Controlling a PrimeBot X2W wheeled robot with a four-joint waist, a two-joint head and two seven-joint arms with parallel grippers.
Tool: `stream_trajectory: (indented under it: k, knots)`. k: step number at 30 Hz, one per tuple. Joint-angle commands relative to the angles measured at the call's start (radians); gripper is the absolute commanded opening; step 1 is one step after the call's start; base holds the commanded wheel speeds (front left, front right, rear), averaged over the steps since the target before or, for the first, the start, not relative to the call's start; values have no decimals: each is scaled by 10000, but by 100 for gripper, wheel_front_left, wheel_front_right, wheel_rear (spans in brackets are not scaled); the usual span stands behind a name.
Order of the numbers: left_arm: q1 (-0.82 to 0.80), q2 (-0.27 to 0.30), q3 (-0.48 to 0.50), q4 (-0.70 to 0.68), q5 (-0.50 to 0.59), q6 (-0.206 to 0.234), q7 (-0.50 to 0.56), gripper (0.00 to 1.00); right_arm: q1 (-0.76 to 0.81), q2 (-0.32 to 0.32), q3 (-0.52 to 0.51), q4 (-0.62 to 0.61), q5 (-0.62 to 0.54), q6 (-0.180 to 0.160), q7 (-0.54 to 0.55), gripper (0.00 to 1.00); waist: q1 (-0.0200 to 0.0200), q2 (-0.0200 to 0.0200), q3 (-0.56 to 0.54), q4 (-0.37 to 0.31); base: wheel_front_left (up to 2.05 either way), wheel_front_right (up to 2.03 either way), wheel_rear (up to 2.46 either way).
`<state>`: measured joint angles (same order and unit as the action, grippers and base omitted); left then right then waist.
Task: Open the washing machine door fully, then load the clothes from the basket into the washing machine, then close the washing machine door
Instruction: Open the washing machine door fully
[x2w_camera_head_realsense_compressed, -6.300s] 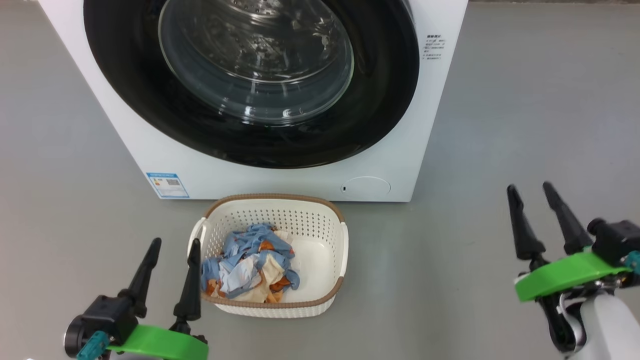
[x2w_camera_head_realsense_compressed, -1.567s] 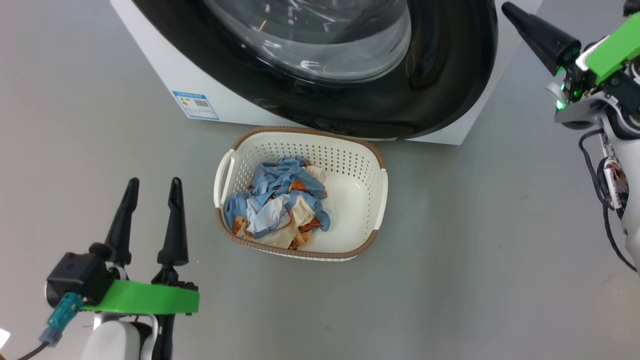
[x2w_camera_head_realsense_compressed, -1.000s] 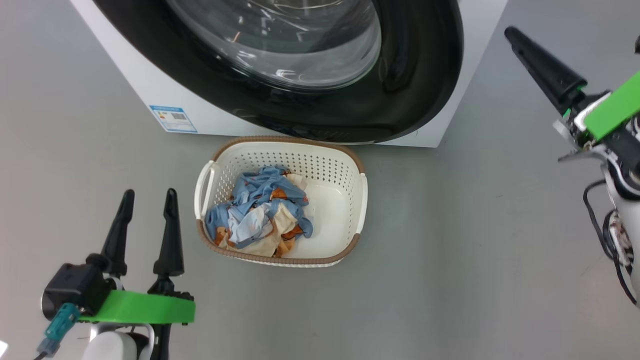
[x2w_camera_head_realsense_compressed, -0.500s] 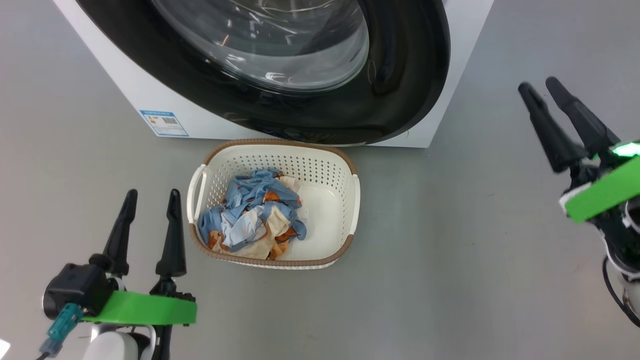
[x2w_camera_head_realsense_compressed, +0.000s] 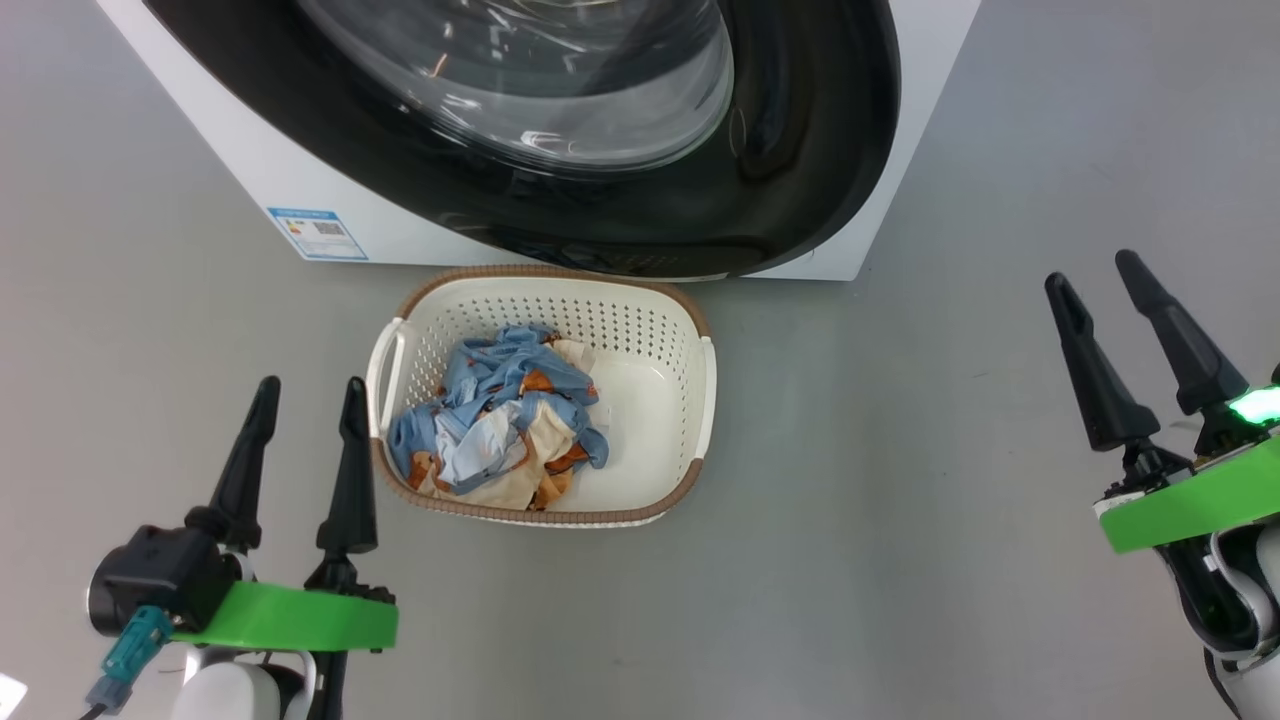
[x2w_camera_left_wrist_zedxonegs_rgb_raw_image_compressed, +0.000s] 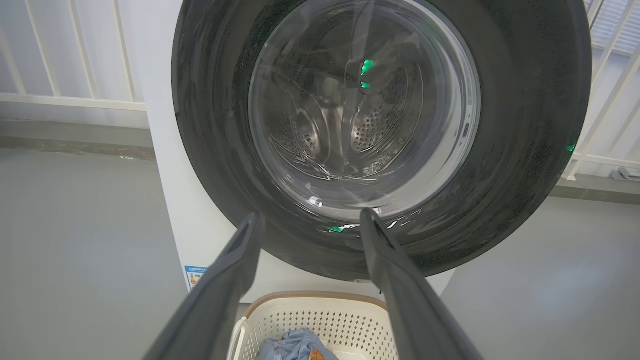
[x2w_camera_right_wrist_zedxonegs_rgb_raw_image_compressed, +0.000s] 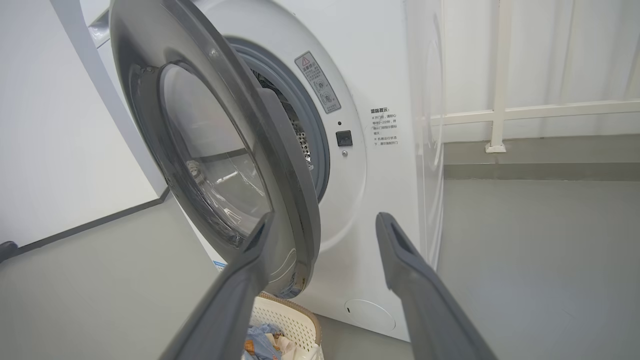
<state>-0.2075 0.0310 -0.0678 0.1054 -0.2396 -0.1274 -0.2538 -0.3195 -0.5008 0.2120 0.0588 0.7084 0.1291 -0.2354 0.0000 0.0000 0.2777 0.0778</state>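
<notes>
The washing machine (x2w_camera_head_realsense_compressed: 265, 165) stands at the top of the head view. Its glossy black door (x2w_camera_head_realsense_compressed: 800, 150) is ajar. In the right wrist view the door (x2w_camera_right_wrist_zedxonegs_rgb_raw_image_compressed: 280, 150) shows its grey inner rim, swung clear of the white front (x2w_camera_right_wrist_zedxonegs_rgb_raw_image_compressed: 385, 200) and the blue-grey gasket (x2w_camera_right_wrist_zedxonegs_rgb_raw_image_compressed: 312, 125). The basket (x2w_camera_head_realsense_compressed: 690, 470) sits on the floor below the door, with the light blue and cream clothes (x2w_camera_head_realsense_compressed: 500, 430) heaped in its left half. My left gripper (x2w_camera_head_realsense_compressed: 311, 385) hangs open just left of the basket. Far to the right my right gripper (x2w_camera_head_realsense_compressed: 1090, 270) is open and empty.
Bare grey floor (x2w_camera_head_realsense_compressed: 900, 500) lies all round the basket. There is a blue energy sticker (x2w_camera_head_realsense_compressed: 315, 232) low on the machine's front and a round flap (x2w_camera_right_wrist_zedxonegs_rgb_raw_image_compressed: 370, 315) near its base. A white railing (x2w_camera_right_wrist_zedxonegs_rgb_raw_image_compressed: 500, 75) runs behind and beside the machine.
My right gripper has dropped from high beside the door's right edge to low at the right, away from the machine. The head camera has shifted slightly. The left gripper, basket and clothes stay put.
</notes>
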Motion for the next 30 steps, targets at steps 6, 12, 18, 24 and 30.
stream_trajectory:
  k: [6,12,18,24,30]
  knots:
    - [-116,193,221,-298,114,-31,-80,100,407,172,-57,104,-710,16,-245,100,0,0,154,27,0,0,0]
    - [-200,193,165,-221,88,-31,-80,100,686,711,-474,68,-1109,16,-260,100,0,0,212,132,0,0,0]
    - [-272,193,180,-208,85,-32,-80,100,689,772,-561,50,-1216,16,-262,100,0,0,262,156,0,0,0]
    - [-283,193,179,-180,52,-32,-80,100,548,735,-530,44,-1243,16,-263,100,0,0,267,171,0,0,0]
    - [-300,192,202,-191,74,-32,-80,100,270,611,-532,-71,-1162,16,-263,100,0,0,293,167,0,0,0]
